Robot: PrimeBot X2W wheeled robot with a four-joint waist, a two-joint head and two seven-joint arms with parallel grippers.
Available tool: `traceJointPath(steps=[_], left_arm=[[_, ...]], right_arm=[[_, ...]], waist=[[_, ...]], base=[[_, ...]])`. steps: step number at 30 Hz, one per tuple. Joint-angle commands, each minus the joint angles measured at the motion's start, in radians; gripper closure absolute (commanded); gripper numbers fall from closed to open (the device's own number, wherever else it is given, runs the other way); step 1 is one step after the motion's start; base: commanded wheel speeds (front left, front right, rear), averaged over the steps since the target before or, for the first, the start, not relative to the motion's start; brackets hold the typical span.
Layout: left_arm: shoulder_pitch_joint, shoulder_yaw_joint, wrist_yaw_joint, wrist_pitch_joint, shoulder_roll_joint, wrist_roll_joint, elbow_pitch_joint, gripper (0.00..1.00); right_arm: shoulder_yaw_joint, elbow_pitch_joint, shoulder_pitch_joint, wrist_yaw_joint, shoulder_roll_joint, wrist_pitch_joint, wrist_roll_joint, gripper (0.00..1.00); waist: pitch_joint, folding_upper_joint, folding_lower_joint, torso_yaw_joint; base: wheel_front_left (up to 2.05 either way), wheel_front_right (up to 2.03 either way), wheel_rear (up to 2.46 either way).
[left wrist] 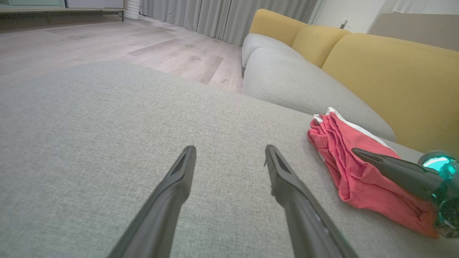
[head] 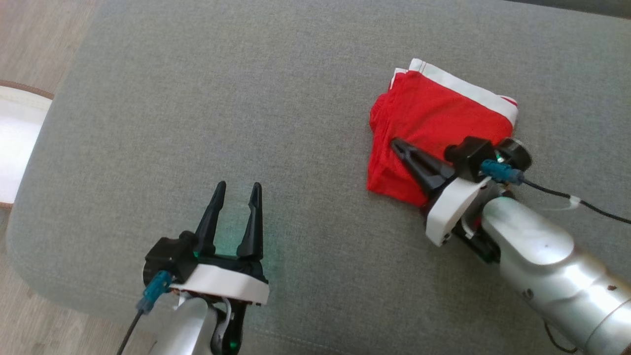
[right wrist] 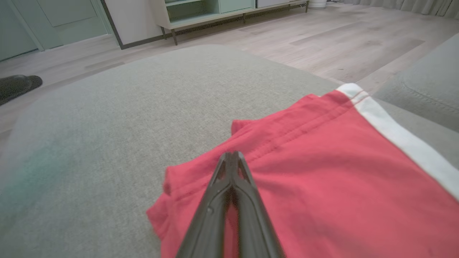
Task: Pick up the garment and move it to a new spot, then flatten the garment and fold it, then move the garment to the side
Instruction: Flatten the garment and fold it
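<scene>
The garment (head: 434, 116) is red with a white band, folded into a compact stack on the right part of the grey cushion (head: 276, 98). My right gripper (head: 397, 143) is shut, its joined tips lying over the garment's near left part; no fabric shows pinched between them. The right wrist view has the same shut fingers (right wrist: 233, 154) above the red cloth (right wrist: 322, 179). My left gripper (head: 238, 186) is open over bare cushion at the lower left, well apart from the garment. Its wrist view shows the open fingers (left wrist: 229, 148), the garment (left wrist: 355, 175) and my right gripper (left wrist: 356, 151) at the right.
A white round object with a brown rim (head: 15, 143) sits on the wooden floor past the cushion's left edge. A grey sofa seat with yellow back cushions (left wrist: 387, 75) stands beyond the garment. A dark shoe (right wrist: 16, 86) lies on the floor.
</scene>
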Motion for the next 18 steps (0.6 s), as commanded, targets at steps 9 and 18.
traceJointPath(steps=[9, 18], left_arm=[[0.021, 0.061, -0.012, -0.005, 0.008, 0.022, -0.003, 0.0], [0.025, 0.111, -0.017, -0.005, 0.008, 0.057, -0.008, 0.0]], right_arm=[[0.252, -0.053, 0.011, -0.001, 0.012, -0.011, 0.27, 1.0], [0.145, -0.163, 0.021, -0.001, 0.023, -0.011, 0.319, 1.0]], waist=[[-0.038, 0.0, 0.0001, -0.002], [-0.096, 0.0, 0.0001, -0.073]], base=[[0.0, 0.0, 0.0], [0.0, 0.0, 0.0]])
